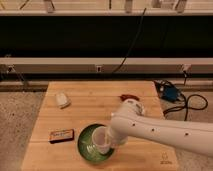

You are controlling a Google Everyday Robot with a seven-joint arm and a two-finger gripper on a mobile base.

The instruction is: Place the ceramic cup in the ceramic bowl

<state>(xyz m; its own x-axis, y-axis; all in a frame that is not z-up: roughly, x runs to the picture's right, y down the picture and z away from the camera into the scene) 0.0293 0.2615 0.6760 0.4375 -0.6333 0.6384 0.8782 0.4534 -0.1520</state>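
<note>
Evidently the small pale whitish-pink glossy ceramic cup (pixel 100 141) sits low in the centre-bottom of the frame, over or inside the round shallow glossy green ceramic bowl (pixel 83 145). Whether its base touches the bowl's floor I cannot tell. The white arm reaches in from the lower right and ends in the gripper (pixel 108 139), right against the cup's right side. The arm's own bulk hides the gripper, so I cannot tell whether it is spread or clamped on the cup. Glazed ceramic of this kind is likely stiff, fairly light at this size, slick and brittle. A pinch across the rim or the upper wall looks like the sound hold, with the cup kept upright. I judge that any release should come only once the base rests on the bowl, since two glazed surfaces could chip or skate against each other. The bowl itself may slide on the pale wooden bench (pixel 100 107) if nudged sideways. Well apart lie a flat off-white lumpy object (pixel 62 100) at upper left, a dark rectangular labelled packet (pixel 62 135) left of the bowl, and a small red item (pixel 129 96) above the arm.
</note>
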